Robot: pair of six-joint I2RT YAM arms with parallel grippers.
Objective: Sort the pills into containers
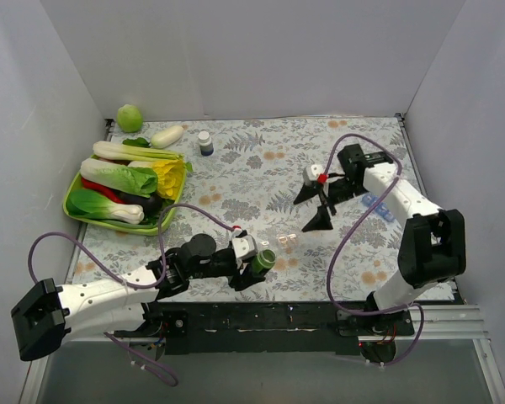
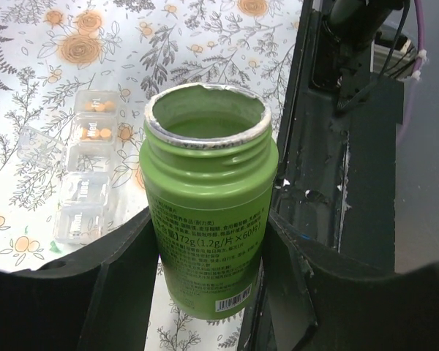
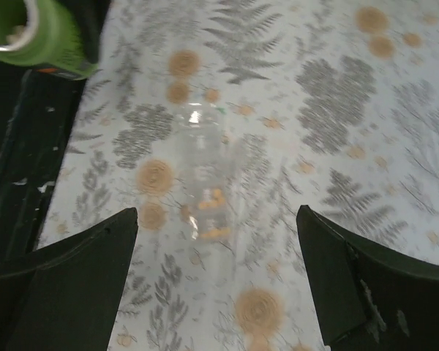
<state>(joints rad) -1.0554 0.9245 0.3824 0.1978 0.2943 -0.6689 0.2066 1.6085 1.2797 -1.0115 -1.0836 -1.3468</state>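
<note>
My left gripper [image 1: 262, 263] is shut on an open green pill bottle [image 2: 208, 197], mouth up, near the table's front edge; the bottle also shows in the top view [image 1: 264, 259] and the right wrist view [image 3: 36, 33]. The clear pill containers strip [image 2: 88, 168] lies on the cloth beyond the bottle and to its right, with orange pills [image 2: 95, 133] in two compartments. The strip shows in the top view [image 1: 287, 241] and, blurred, in the right wrist view [image 3: 205, 183]. My right gripper [image 1: 311, 210] is open and empty, above the cloth beyond the strip.
A green tray [image 1: 76, 210] of toy vegetables sits at the left. A green ball [image 1: 130, 117] and a dark blue white-capped bottle [image 1: 205, 142] stand at the back. A bluish clear object [image 1: 377, 204] lies under the right arm. The black base rail [image 1: 269, 318] runs along the front edge.
</note>
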